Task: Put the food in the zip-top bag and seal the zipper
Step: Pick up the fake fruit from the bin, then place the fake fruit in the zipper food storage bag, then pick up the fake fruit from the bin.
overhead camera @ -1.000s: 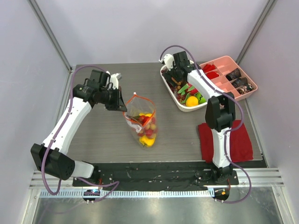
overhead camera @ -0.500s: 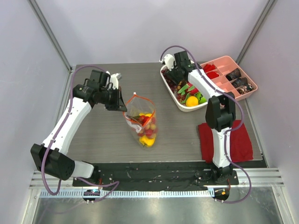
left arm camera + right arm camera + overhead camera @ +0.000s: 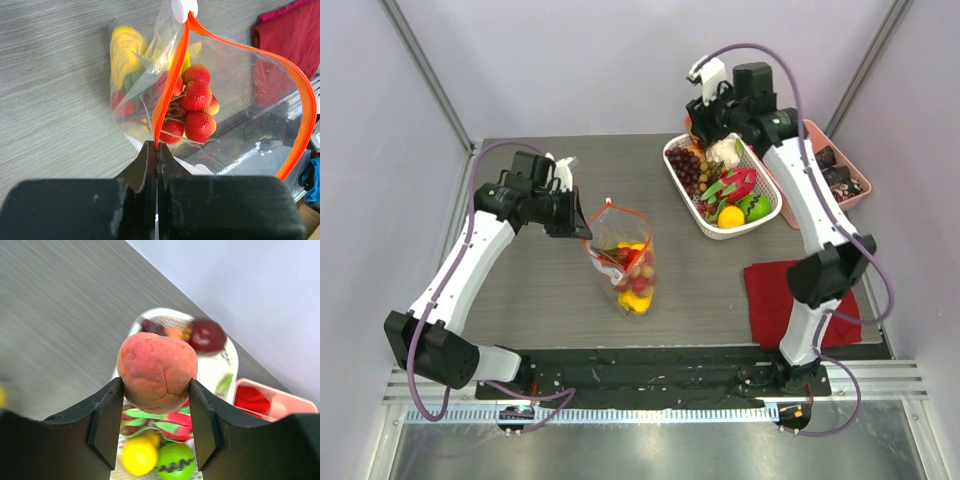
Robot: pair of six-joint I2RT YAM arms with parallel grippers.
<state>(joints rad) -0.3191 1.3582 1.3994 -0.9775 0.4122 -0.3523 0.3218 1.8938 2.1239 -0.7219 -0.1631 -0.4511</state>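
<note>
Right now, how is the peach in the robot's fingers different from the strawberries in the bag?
The peach is one big orange-pink ball; the strawberries are small, red, bumpy ones. The peach is pinched between the right fingers; the strawberries lie inside the bag. Both are roundish fruit.

The grey wood-grain worktop carries four things. The zip-top bag stands near its middle. A white basket and a pink tray sit at the far right, with a red cloth nearer.

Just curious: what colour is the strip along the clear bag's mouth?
Orange-red; the zipper shows best in the left wrist view.
</note>
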